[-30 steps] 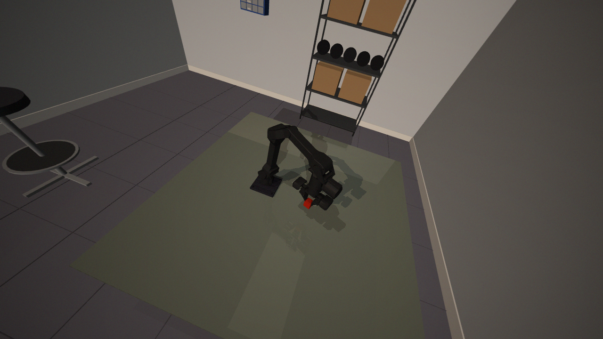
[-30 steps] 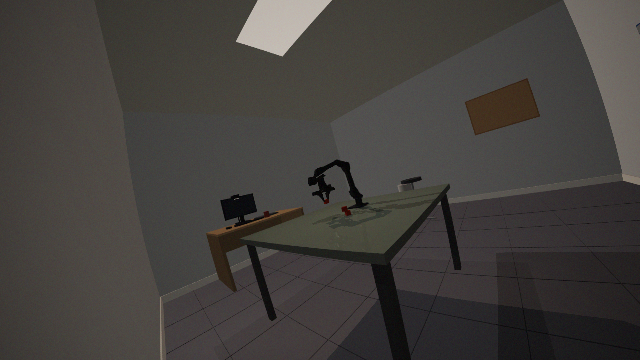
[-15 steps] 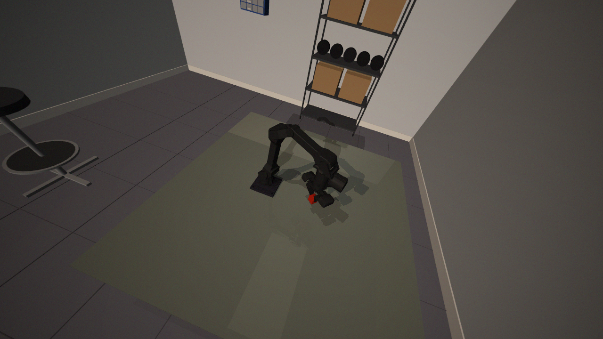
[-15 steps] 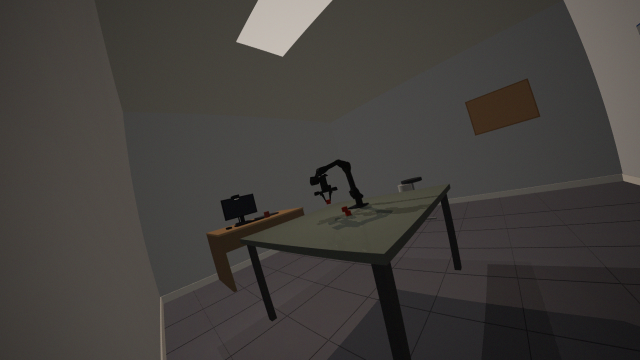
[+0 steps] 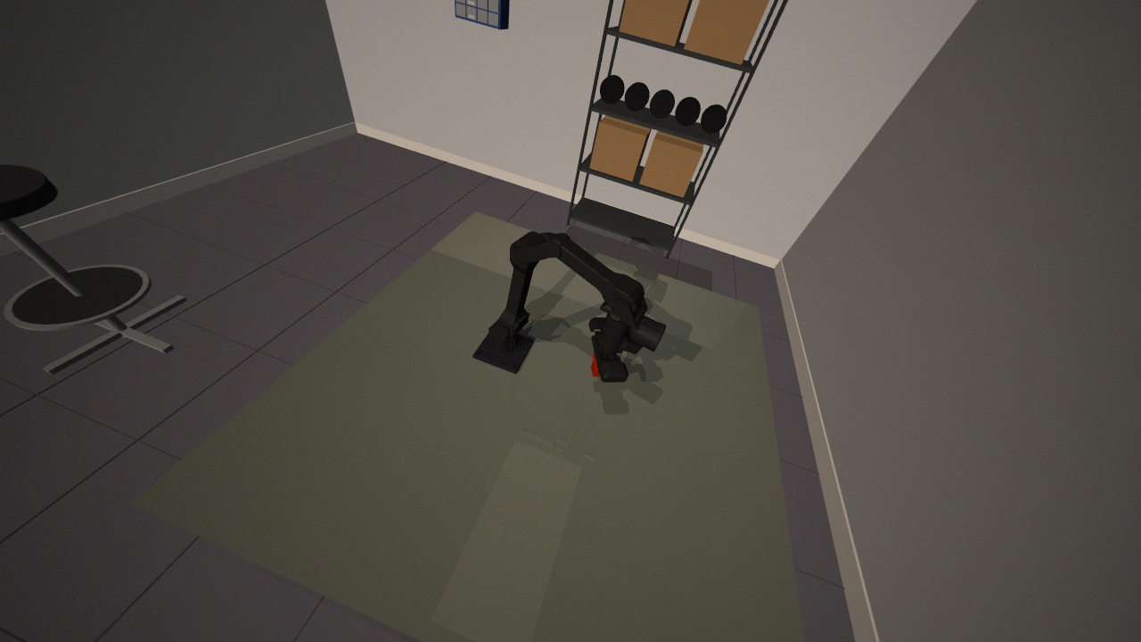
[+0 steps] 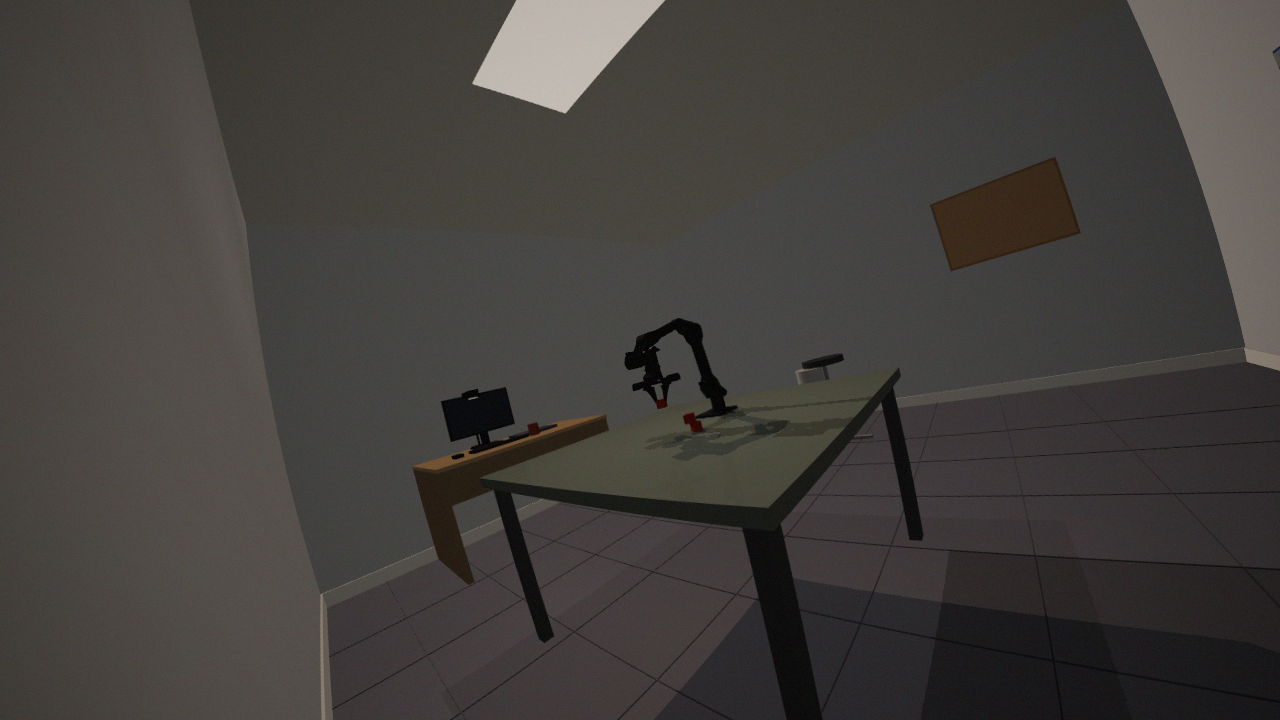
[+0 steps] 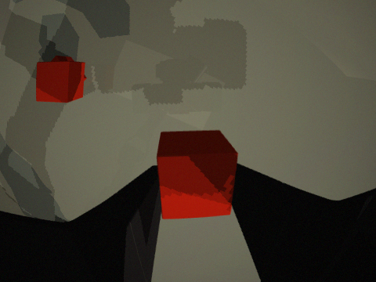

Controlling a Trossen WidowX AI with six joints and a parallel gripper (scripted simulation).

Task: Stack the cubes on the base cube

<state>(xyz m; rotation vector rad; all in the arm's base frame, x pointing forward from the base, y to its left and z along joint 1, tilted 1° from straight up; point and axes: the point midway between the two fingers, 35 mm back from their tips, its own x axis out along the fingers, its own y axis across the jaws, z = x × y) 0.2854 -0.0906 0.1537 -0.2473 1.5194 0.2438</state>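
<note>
My gripper (image 6: 660, 399) (image 7: 193, 172) is shut on a red cube (image 6: 661, 403) (image 7: 196, 172), gripping its two sides and holding it above the table. The red base cube (image 6: 695, 427) stands on the table, with the other red cube (image 6: 689, 418) (image 7: 52, 80) on top and offset toward one corner. In the wrist view this pair is at the upper left, away from the held cube; the upper cube hides most of the base. In the top view a red patch (image 5: 595, 366) shows beside a finger; I cannot tell which cube it is.
The green table (image 5: 358, 471) (image 6: 626, 470) carries the arm's dark base (image 5: 503, 353) (image 6: 716, 411). The arm's shadows fall around the cubes. A desk (image 6: 501, 465) with a monitor (image 6: 477, 414), a stool (image 5: 23, 191) and a shelf rack (image 5: 622, 219) stand away from the table.
</note>
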